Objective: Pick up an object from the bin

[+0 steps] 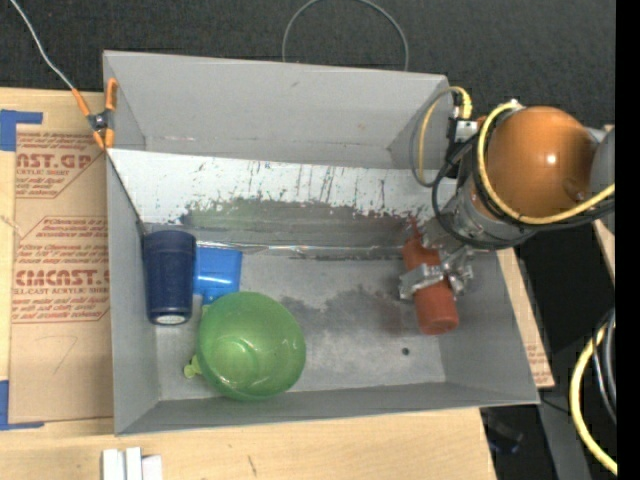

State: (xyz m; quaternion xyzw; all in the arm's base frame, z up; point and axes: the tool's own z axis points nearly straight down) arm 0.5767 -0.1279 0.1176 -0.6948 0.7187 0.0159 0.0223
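So the gripper [433, 283] is low in the bin [300, 118], well to the right of the green bowl [250, 346], sitting right on top of a rust-red cylinder [437, 313]. The cylinder lies on its side on the floor, its lower end poking out beneath the gripper. There's another red bit showing on the far side of the gripper from that end. It could be the same cylinder carrying on, or a second piece. Honestly can't tell.

I also can't tell whether the gripper is spread, pressed together or already pinching, because the wrist and its metal parts cover the contact spot. My guess is it came in across the cylinder's short width, since that's the sane way to grab something that would roll.

The other stuff is bunched round the bowl. A dark blue cup [168, 273] lies on its side just up-left of it, and a light blue block [222, 271] sits right above it, beside the cup. That huddle probably makes the lone cylinder the easy pick, with nothing nearby to bump.

Main risk I see is the cylinder rolling off or slipping out if the grip is off-centre.
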